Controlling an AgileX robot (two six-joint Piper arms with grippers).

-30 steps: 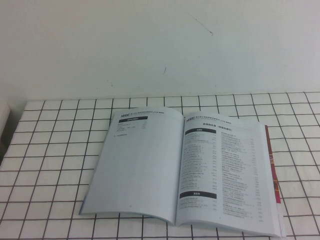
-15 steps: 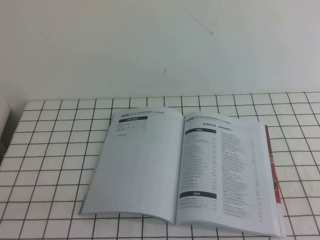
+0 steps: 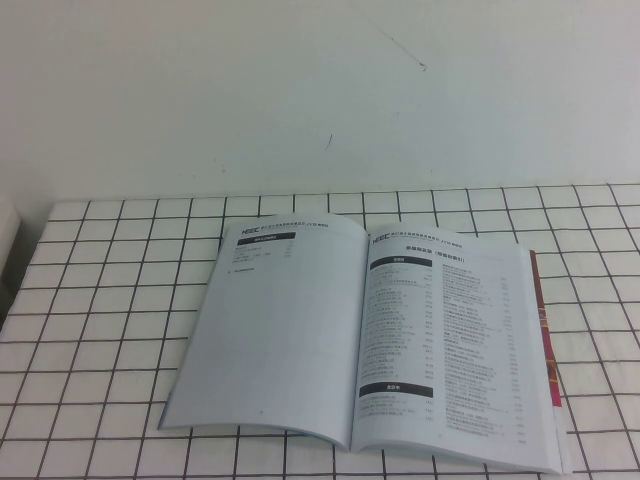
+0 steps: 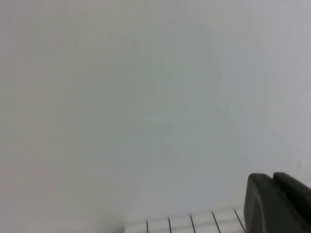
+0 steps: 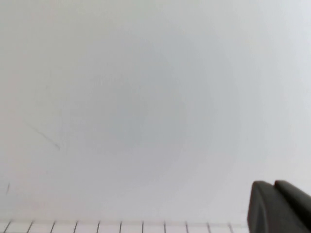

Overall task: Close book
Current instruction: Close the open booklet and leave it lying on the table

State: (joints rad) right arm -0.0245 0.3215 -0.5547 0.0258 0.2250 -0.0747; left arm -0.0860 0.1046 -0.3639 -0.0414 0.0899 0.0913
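- while neither arm shows in the high view, i enter the grippers first, as nearest to me: left gripper point(image 4: 279, 204), only a dark corner of it in its wrist view, raised and facing the wall; whether it is open or closed i cannot tell.
- right gripper point(image 5: 279, 206), same entry: a dark corner in its own wrist view, raised, looking at the wall above a strip of table; state i cannot tell. i judge both are parked back so the book is unobstructed.
- book point(image 3: 360, 340), lying open and flat on the table, its near edge towards my side, a little right of centre. not yet closed; the task looks unstarted.
- left page point(image 3: 270, 330), mostly blank, seemingly few leaves beneath it, so it lies low.
- gutter point(image 3: 362, 330), running near to far, both pages bowing down into it.
- right page point(image 3: 450, 350), printed in columns, on the thicker stack; red cover point(image 3: 545, 340) shows along its outer edge.
- my judgement: the thin left side is the lighter half to fold over, and it lies on the left gripper's side.
- table point(image 3: 110, 300), white with a black grid, carrying the book.
- wall point(image 3: 300, 90), plain white, a few faint marks, farthest back.
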